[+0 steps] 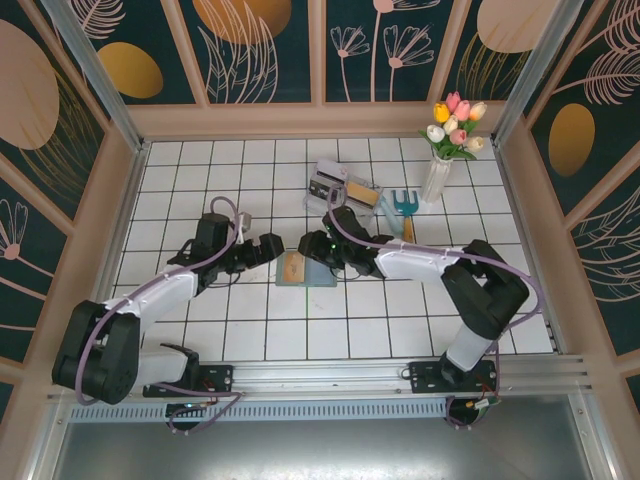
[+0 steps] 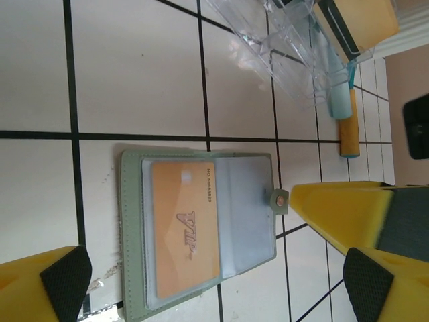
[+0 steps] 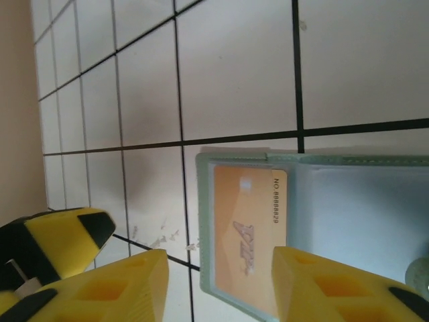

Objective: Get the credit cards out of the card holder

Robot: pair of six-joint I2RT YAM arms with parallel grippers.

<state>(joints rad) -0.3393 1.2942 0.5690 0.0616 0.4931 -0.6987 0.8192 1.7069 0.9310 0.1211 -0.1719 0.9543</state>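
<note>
Because the card holder [image 2: 248,201] lies spread open, its credit card [image 2: 184,228] sits exposed yet sleeved; left gripper [image 2: 221,288] wide apart alongside, right gripper [image 3: 221,282] parted, empty, above the holder.

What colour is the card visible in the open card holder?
The credit card is tan-orange with brownish lettering; left wrist view shows it best.

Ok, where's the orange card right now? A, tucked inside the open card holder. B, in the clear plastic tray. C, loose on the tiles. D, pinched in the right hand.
A: the orange card sits inside the open card holder, under its clear sleeve, with no hand gripping it.
</note>
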